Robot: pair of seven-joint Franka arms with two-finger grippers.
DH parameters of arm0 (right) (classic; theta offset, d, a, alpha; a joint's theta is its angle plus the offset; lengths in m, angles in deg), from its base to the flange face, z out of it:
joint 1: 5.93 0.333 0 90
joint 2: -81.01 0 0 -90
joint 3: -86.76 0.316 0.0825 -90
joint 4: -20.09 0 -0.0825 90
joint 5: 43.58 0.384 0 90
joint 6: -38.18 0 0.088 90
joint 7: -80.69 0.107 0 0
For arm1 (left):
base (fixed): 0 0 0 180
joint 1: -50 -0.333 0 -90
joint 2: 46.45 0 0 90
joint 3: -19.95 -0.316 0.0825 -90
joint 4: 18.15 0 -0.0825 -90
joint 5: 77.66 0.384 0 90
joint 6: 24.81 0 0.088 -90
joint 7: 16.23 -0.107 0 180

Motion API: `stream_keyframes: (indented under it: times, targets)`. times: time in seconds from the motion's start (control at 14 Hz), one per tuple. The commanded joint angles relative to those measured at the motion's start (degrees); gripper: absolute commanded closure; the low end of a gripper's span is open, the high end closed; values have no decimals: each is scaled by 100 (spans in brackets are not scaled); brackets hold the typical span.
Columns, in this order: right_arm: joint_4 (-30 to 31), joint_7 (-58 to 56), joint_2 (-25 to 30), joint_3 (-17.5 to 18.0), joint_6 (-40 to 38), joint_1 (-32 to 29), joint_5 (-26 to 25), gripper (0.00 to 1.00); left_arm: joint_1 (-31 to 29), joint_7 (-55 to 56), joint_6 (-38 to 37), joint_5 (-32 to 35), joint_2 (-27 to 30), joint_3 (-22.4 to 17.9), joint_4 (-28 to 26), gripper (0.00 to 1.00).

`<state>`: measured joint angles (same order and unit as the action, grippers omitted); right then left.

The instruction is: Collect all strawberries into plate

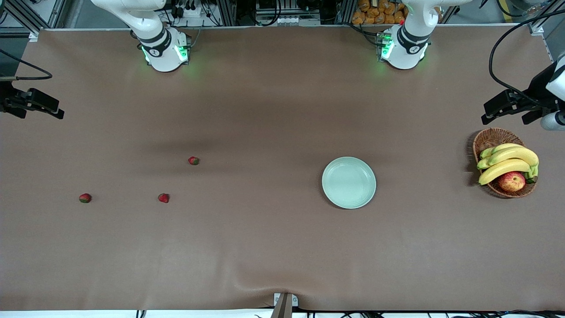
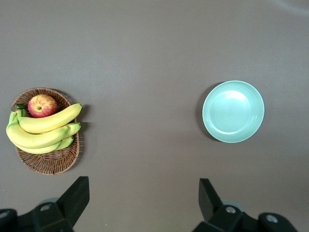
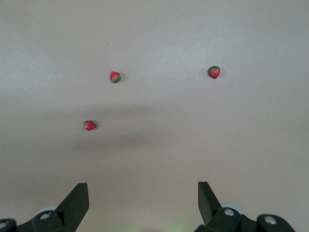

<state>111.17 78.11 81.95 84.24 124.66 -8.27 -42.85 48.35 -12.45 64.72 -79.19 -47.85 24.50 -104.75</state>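
Pictured on the brown table (image 1: 273, 247): three strawberries, all loose in the half of the frame toward the right arm's end. Highest in the frame, the upper strawberry (image 1: 193, 160); lower down and nearer the camera, the middle strawberry (image 1: 163, 198); level with that one and closest to the frame's edge, the outer strawberry (image 1: 85, 198). All well apart from one another.

None yet on the plate (image 1: 348, 182), bare and glossy just past the frame's centre toward the left arm's end, well apart from every berry. Near the frame's edge at that same end, a wicker basket (image 1: 490, 134) of bananas (image 1: 507, 161) with an apple (image 1: 511, 181), no part of the job.

Right claw (image 3: 143, 188) up over the right arm's end of the table, fingers spread wide, nothing between them, berries in plain sight below. Left claw (image 2: 142, 186) likewise wide apart and empty, waiting over bare table near the basket.

Judged by looks: tiny, light, probably soft and quick to roll or bruise. Best pinched from straight above across the widest red flesh, not by the leafy cap, with a gentle close and fingertips low to the table. Collection apparently not begun, with the middle strawberry a fair first pick
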Motion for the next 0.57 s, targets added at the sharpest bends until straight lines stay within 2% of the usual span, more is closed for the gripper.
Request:
stream_keyframes:
  times: [0.0,0.5]
  targets:
    - [-72,109,21,6,-79,15,49,0,-37,-88,-67,-41,35,2,-24,0]
    - [-64,109,4,6,-79,24,49,0,-63,-62,-67,-24,52,11,-67,0]
